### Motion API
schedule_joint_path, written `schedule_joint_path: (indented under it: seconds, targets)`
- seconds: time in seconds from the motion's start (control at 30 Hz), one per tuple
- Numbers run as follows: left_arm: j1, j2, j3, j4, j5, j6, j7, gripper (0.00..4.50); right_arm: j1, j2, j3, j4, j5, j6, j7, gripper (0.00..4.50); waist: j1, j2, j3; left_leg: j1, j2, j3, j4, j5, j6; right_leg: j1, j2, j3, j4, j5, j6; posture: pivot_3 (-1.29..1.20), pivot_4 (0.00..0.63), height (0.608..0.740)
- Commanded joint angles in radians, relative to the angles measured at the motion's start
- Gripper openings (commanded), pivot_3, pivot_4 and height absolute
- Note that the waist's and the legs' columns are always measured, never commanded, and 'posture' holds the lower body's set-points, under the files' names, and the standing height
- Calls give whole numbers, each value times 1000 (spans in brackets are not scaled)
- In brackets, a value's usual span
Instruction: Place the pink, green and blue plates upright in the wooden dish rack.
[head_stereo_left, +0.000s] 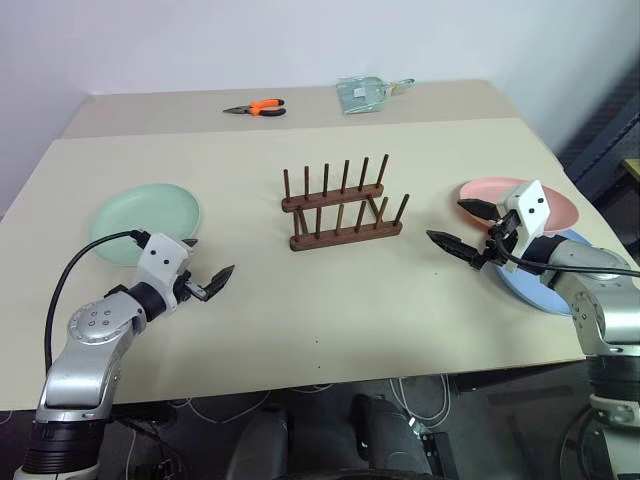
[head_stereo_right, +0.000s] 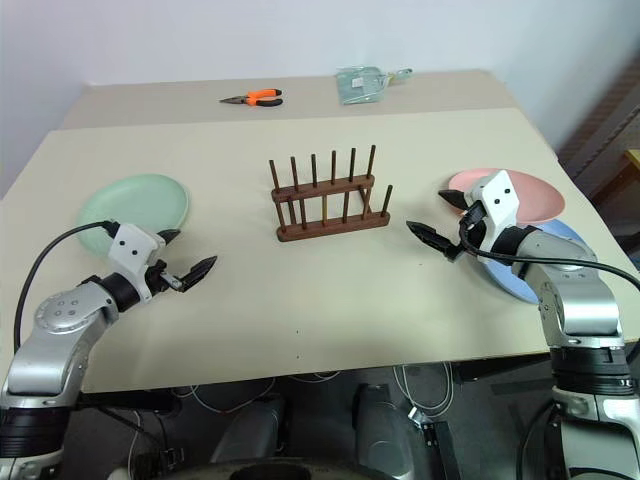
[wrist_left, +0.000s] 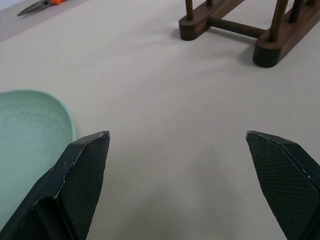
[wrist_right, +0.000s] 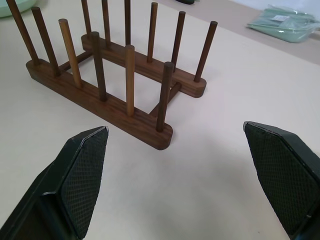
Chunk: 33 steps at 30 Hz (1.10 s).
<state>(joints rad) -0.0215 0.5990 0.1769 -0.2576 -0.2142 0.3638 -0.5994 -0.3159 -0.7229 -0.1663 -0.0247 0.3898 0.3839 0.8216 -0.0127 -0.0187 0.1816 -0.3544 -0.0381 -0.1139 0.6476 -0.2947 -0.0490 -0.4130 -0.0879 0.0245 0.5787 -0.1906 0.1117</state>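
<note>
The wooden dish rack stands empty at the table's middle, its pegs upright. A green plate lies flat at the left. At the right, a pink plate lies flat and overlaps a blue plate, which my right arm partly covers. My left gripper hovers open just right of the green plate, holding nothing. My right gripper is open too, left of the pink plate and pointing toward the rack. The left wrist view shows the green plate's edge beside one finger.
Orange-handled pliers and a clear packet lie at the back, on the far table section. Bare tabletop stretches between the rack and the near edge. The table's right edge runs close behind the pink and blue plates.
</note>
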Motion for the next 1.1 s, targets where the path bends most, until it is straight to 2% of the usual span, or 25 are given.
schedule_joint_path:
  seconds: [0.03, 0.27, 0.37, 0.47, 0.6, 0.77, 0.9, 1.0, 1.1]
  targets:
    - [-7, 5, -1, -16, 12, -26, 8, 4500, -34, 14, 5, 8, -26, -43, -15, 4431, -1, 0, 0, 0, 0, 0, 0, 0, 0, 0, 0, 0, 0, 0, 0, 0, 150, 740]
    - [-25, -11, -28, 31, 14, -60, -10, 4500, -41, 32, 22, 10, -52, -70, -29, 4431, 2, 0, 0, 0, 0, 0, 0, 0, 0, 0, 0, 0, 0, 0, 0, 0, 150, 740]
    - [-70, -6, -94, 67, -6, -47, -91, 4500, 14, 29, 51, -64, -7, 3, 19, 4431, 5, 0, 0, 0, 0, 0, 0, 0, 0, 0, 0, 0, 0, 0, 0, 0, 150, 740]
    - [-161, -15, -187, 167, 32, -80, -152, 4500, 64, 50, 76, -120, -44, -11, -21, 4431, 5, 0, 0, 0, 0, -1, 0, 0, 0, 0, 0, 0, 0, 0, 0, 0, 150, 740]
    - [-347, -62, -309, 409, 99, -171, -223, 4500, 125, 92, 108, -206, -87, -8, -91, 4431, 5, 0, 0, 0, 0, 0, 1, 0, 0, 0, 0, 0, 1, 0, 0, 0, 150, 740]
    - [-595, -169, -378, 752, 133, -277, -315, 4500, 208, 131, 118, -328, -88, 31, -156, 4431, 8, 0, -1, -1, -1, -1, 1, 0, 0, 0, 0, -1, 1, 2, 3, 0, 150, 740]
    - [-710, -239, -402, 955, 174, -353, -340, 4500, 264, 141, 117, -384, -102, 40, -197, 4431, 4, -1, -1, -1, -1, -1, 2, 0, 0, 1, 0, -1, 0, 2, 4, 0, 150, 740]
    - [-754, -271, -399, 1039, 187, -398, -348, 3669, 290, 140, 111, -410, -115, 45, -223, 4500, 3, -1, -1, 0, -1, -1, 1, 0, 0, 1, 0, -1, 0, 0, 7, 0, 150, 740]
    - [-764, -284, -404, 1055, 196, -440, -371, 2353, 317, 118, 78, -423, -109, 49, -222, 4500, 5, -1, -1, 0, -1, -1, 2, 0, 0, 2, 0, -1, 0, 0, 7, 0, 150, 740]
